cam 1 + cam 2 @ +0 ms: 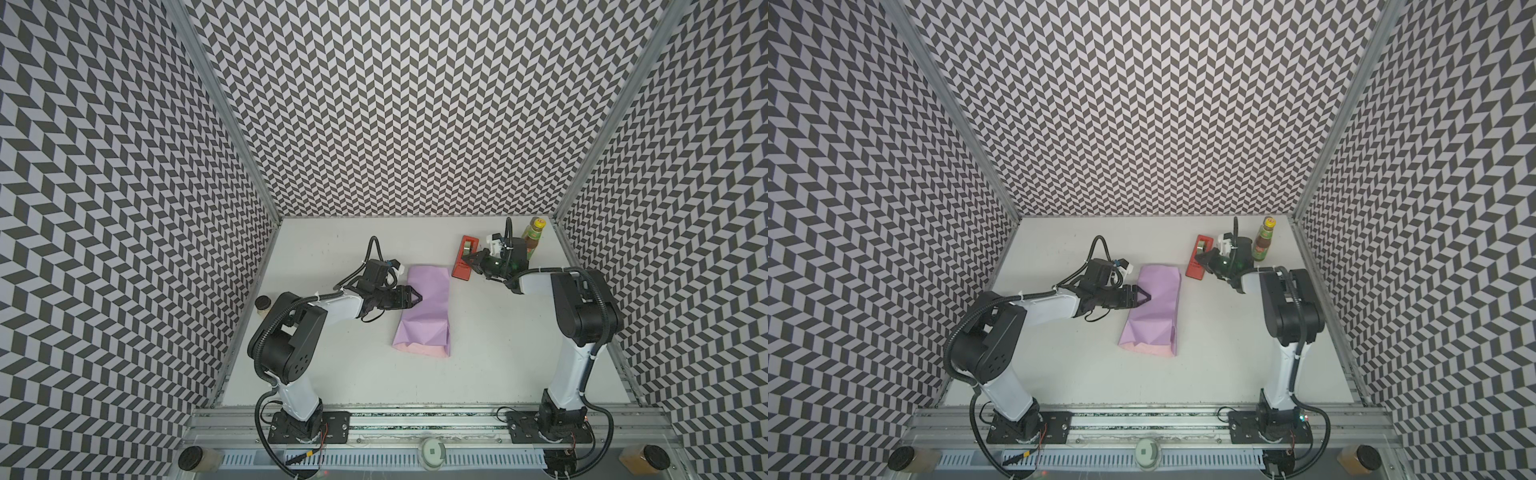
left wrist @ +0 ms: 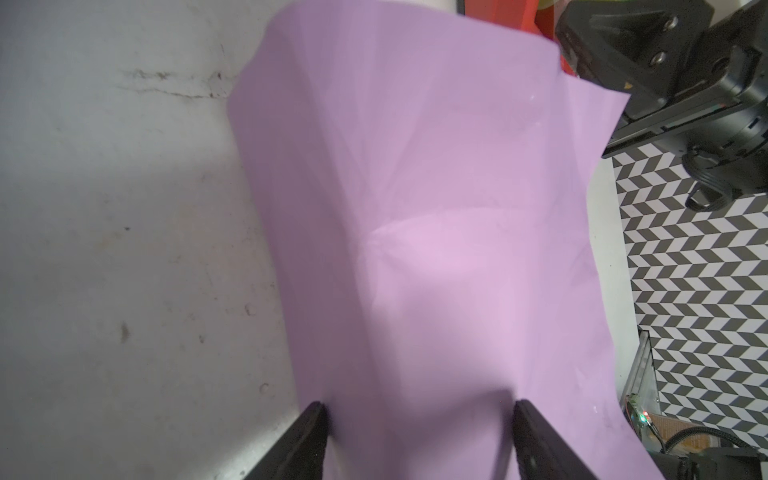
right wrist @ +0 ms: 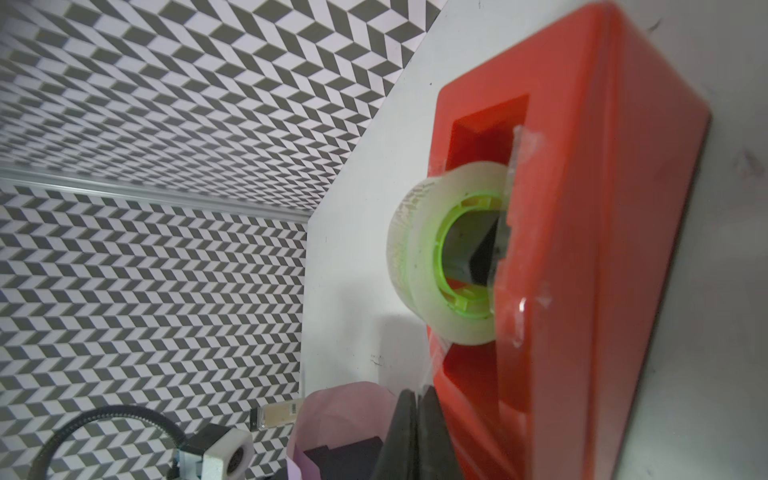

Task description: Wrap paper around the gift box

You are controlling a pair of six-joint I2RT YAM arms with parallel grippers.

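**Table** point(image 1: 332, 365): pale and scuffed, it is carrying everything listed below.

**Paper** point(image 1: 428, 307): it is lying near the table's middle as a long bundle with the lilac face out. A strip of the pink face is showing at the near end. Judged light, thin and limp, it is likely to be creasing readily, sliding on the smooth top and tearing under a hard pinch. The best hold is probably at a loose edge or the overlapping flap, pressing down where something stiff is backing it.

**Gift box**: it is not showing plainly in any view and is presumably sitting inside the bundle. A dark shape within the open pink end in the right wrist view may be it. If so, it is giving the paper a firm core to fold against.

**Tape dispenser** point(image 1: 464, 259): red, it is standing just beyond the bundle's far right corner.

**Sauce bottle** point(image 1: 534, 239): it is standing upright at the far right and taking no part.

**Left gripper** point(image 2: 419, 436): it is reaching over the bundle's left edge with its jaws standing wide apart. Nothing is clamped between them, and whether the fingers point(image 2: 307, 440) are pressing on the sheet cannot be told.

**Right gripper** point(image 3: 417, 399): it is sitting at the dispenser with its jaws fully together, seemingly pinching the tape strip point(image 3: 434, 361).

**Tape roll** point(image 3: 415, 257): clear tape on a green core, it is feeding that strip.
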